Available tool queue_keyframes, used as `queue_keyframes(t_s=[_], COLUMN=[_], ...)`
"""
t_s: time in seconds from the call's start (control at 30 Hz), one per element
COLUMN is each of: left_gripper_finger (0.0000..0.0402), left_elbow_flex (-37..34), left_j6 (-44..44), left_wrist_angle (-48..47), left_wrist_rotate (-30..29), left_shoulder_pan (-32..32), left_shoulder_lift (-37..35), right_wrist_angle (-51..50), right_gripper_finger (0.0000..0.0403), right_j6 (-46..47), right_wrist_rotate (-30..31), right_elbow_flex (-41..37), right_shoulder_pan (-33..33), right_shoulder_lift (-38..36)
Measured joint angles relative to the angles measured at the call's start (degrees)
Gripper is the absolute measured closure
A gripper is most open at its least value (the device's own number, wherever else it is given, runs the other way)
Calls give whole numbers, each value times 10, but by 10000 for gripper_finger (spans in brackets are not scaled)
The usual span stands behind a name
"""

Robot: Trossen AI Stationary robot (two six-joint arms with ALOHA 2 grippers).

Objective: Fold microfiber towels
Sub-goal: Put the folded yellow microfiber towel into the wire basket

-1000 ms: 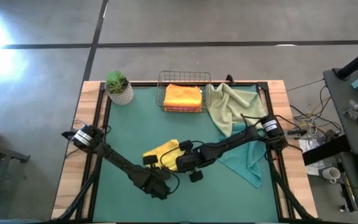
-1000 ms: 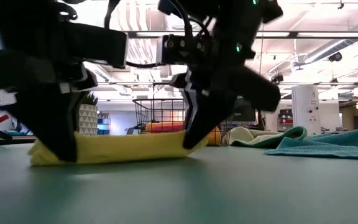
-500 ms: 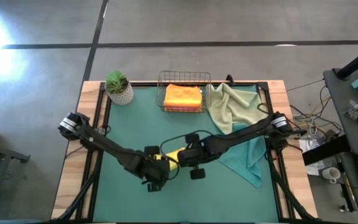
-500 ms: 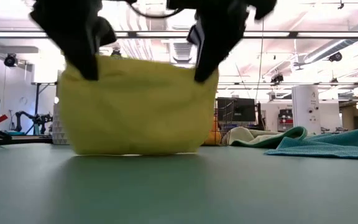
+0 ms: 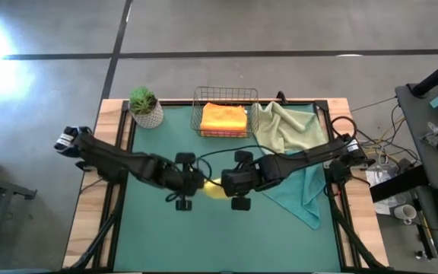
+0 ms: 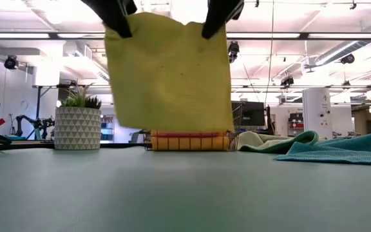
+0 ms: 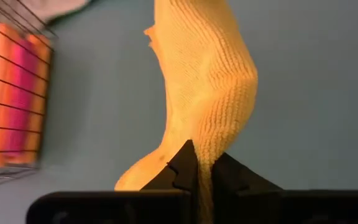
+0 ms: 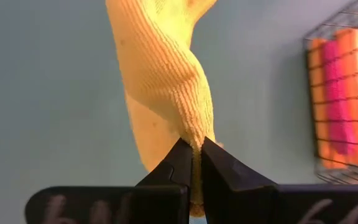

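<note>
Above mat centre, yellow towel (image 6: 169,74) hanging clear of green mat (image 5: 204,228), left gripper (image 5: 191,185) & right gripper (image 5: 223,183) each pinching a top corner, orange towels (image 5: 223,118) sitting in wire basket (image 5: 196,114), sage towel (image 5: 284,129) & teal towel (image 5: 303,199) lying at right.

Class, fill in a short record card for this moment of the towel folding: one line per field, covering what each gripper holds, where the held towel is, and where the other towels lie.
Left gripper: shut on one upper corner of the yellow towel
Right gripper: shut on the other upper corner
Yellow towel: hanging off the green mat, above its middle
Wire basket: at the far edge, holding folded orange and pink towels
Sage green towel: crumpled, right of the basket
Teal towel: spread near the mat's right edge
Potted plant: far left corner
</note>
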Motion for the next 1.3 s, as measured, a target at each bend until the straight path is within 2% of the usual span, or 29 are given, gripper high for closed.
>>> queue_keyframes(t_s=[0.23,0.5,0.73,1.1,1.3], left_gripper_finger=[400,400,400,400,400], left_elbow_flex=[0,17,44,59,60], left_j6=[95,195,270,382,417], left_wrist_angle=[-3,0,45,160,221], left_wrist_rotate=[-4,-65,-94,-90,-70], left_shoulder_pan=[50,106,171,312,376], left_shoulder_lift=[-29,-36,-35,-30,-7], right_wrist_angle=[-52,-92,-91,-82,-35], right_gripper_finger=[394,394,394,394,394], right_j6=[14,-21,-90,-228,-288], right_wrist_rotate=[71,129,133,127,77], right_elbow_flex=[39,96,138,182,180], right_shoulder_pan=[-11,-58,-120,-255,-326], right_shoulder_lift=[0,-3,-6,-7,-7])
